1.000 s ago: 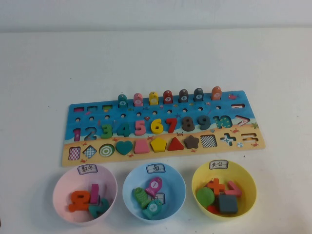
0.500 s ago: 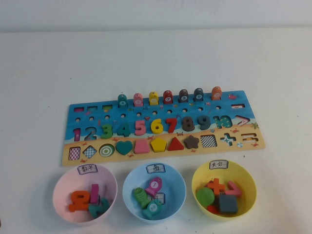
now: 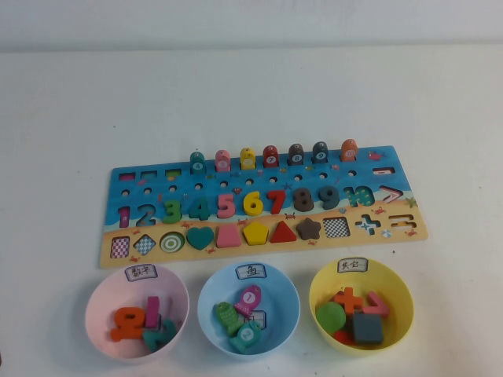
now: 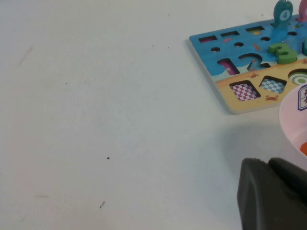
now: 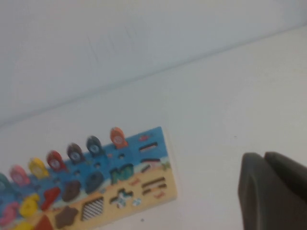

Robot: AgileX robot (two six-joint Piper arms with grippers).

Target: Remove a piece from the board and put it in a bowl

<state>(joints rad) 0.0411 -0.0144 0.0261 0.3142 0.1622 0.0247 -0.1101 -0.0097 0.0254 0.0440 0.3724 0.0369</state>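
The blue and sandy board [image 3: 126, 174] lies across the middle of the table. The dark slate-grey "9" [image 3: 328, 196] sits in its slot in the numeral row, between the brownish "8" [image 3: 304, 199] and the teal "10". The pale pink bowl [image 3: 94, 292] stands at the front left and holds an orange, a pink and a teal piece. Only a sliver of my left gripper shows in the high view. My left gripper [image 4: 268, 163] is shut and empty above the table beside the pink bowl [image 4: 290, 124]. My right gripper [image 5: 264, 157] is shut and empty, off the board's right end [image 5: 153, 136]; the "9" [image 5: 94, 181] shows there too.
A light-blue bowl [image 3: 212, 292] with fish pieces stands at front centre. A yellow bowl [image 3: 318, 287] with shapes, including a dark grey square block [image 3: 366, 327], stands at front right. Fish pegs [image 3: 272, 156] stand along the board's far edge. White table lies all around.
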